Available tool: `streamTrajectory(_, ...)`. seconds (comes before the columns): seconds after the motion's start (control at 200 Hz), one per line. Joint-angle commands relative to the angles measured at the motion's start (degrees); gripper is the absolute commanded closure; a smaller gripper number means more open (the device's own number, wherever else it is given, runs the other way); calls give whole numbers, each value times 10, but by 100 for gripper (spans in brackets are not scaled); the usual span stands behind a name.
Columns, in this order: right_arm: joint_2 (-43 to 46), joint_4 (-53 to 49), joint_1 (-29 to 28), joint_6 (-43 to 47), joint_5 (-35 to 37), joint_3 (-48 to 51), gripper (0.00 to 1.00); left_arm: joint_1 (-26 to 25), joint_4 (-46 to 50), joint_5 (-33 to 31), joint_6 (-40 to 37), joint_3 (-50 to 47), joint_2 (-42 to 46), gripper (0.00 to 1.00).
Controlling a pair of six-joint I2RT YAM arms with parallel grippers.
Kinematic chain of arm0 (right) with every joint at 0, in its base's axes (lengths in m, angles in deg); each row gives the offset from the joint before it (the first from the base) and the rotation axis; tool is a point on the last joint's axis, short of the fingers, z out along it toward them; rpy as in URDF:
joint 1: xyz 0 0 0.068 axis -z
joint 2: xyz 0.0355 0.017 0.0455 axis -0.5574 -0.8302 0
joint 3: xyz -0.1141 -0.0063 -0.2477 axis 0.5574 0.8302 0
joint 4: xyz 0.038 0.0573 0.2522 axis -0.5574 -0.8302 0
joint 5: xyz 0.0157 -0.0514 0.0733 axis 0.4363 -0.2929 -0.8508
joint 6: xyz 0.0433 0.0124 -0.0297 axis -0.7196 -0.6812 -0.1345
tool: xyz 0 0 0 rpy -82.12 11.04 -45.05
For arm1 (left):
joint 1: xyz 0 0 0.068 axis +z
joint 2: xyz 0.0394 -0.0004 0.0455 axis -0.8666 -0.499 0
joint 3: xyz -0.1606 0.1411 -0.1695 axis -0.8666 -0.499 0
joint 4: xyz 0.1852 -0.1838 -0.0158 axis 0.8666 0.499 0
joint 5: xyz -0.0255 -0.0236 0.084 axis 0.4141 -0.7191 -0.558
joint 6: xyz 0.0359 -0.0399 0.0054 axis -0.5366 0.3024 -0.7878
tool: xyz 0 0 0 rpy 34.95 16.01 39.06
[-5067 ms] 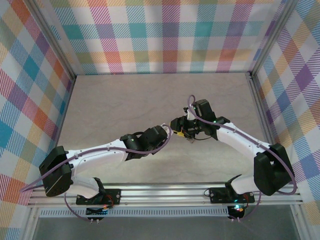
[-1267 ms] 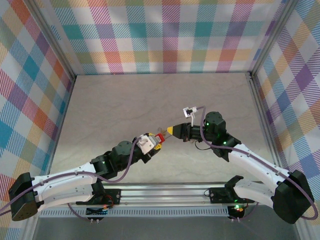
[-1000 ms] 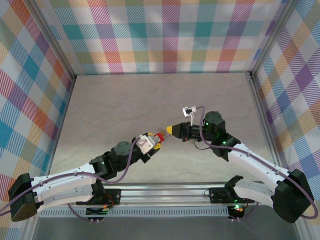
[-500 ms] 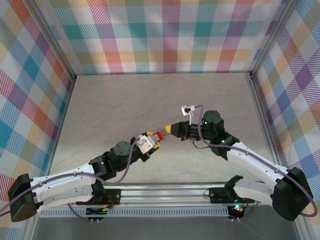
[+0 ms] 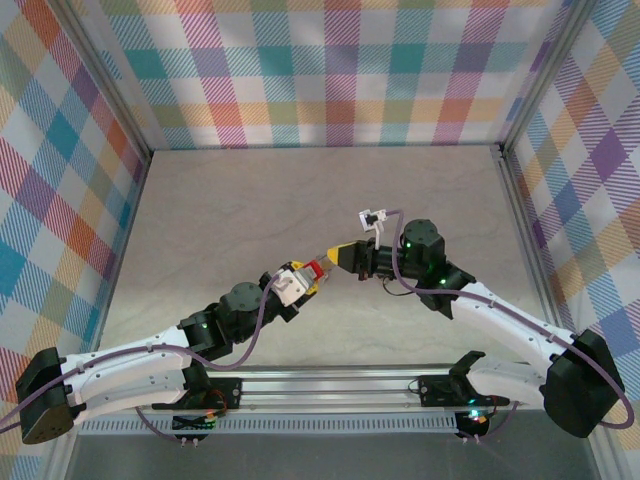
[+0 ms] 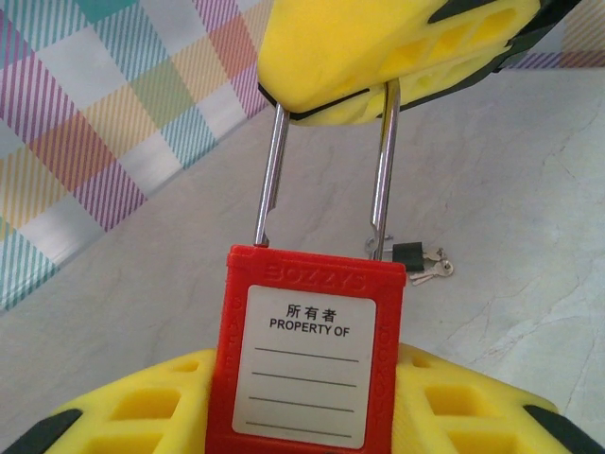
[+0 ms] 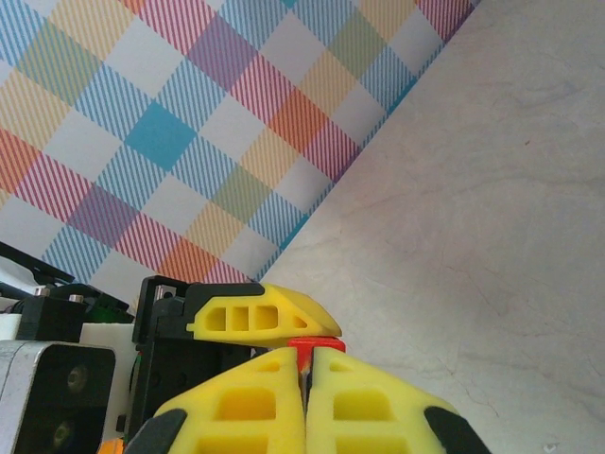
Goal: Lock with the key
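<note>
Room, top view: pale marbled tabletop [image 5: 300,190] is lying between plaid walls [image 5: 330,70]. I am seeing wide bare surface at the back and on the left, while both arms are meeting near the middle.
Padlock, top view: red padlock [image 5: 316,269] is hanging above the surface near the centre, between the two grippers.
Left arm, top view: left arm [image 5: 130,350] is stretching from the near-left corner diagonally up and right, with the left gripper [image 5: 305,280] clamping the padlock's body.
Right arm, top view: right arm [image 5: 500,320] is reaching in from the near-right corner, with the right gripper [image 5: 341,256] pointing left at the padlock.
Padlock, left wrist view: the red body is standing upright, showing a white label that reads "PROPERTY OF". My left gripper's yellow fingers are pressing on both of its sides.
Shackle, left wrist view: shackle [image 6: 383,170] is rising as two steel legs. The right leg is entering the body. The left leg's notched end is sitting just at the body's top edge, and I cannot tell whether it is seated.
Right gripper, left wrist view: its yellow fingers are pinching the top of the shackle, and both legs are vanishing between them.
Key, left wrist view: key [image 6: 416,257] with a dark head is lying on the tabletop beyond the padlock.
Right wrist view: the right fingers are pressing together, and a sliver of red is showing just past their tips. One yellow finger of the left gripper is sitting just beyond that. Open tabletop is running off to the right, and the plaid wall is closing the upper left.
</note>
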Motion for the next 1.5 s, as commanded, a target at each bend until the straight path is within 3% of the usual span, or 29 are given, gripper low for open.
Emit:
streamTrajectory(0.0,-16,-23,-38,15,-71,4,100,-2,-192,30,0,40,23,100)
streamTrajectory(0.275,-24,2,-45,22,-99,8,100,-2,-198,53,-7,52,35,100)
streamTrajectory(1.075,-54,-117,-46,19,-4,-39,100,-2,-227,51,-57,88,29,100)
streamTrajectory(1.28,-69,-89,-47,13,-61,-39,100,-2,-230,53,-55,90,29,100)
streamTrajectory(1.5,-77,-92,-52,22,-61,-43,100,-2,-225,46,-55,91,26,100)
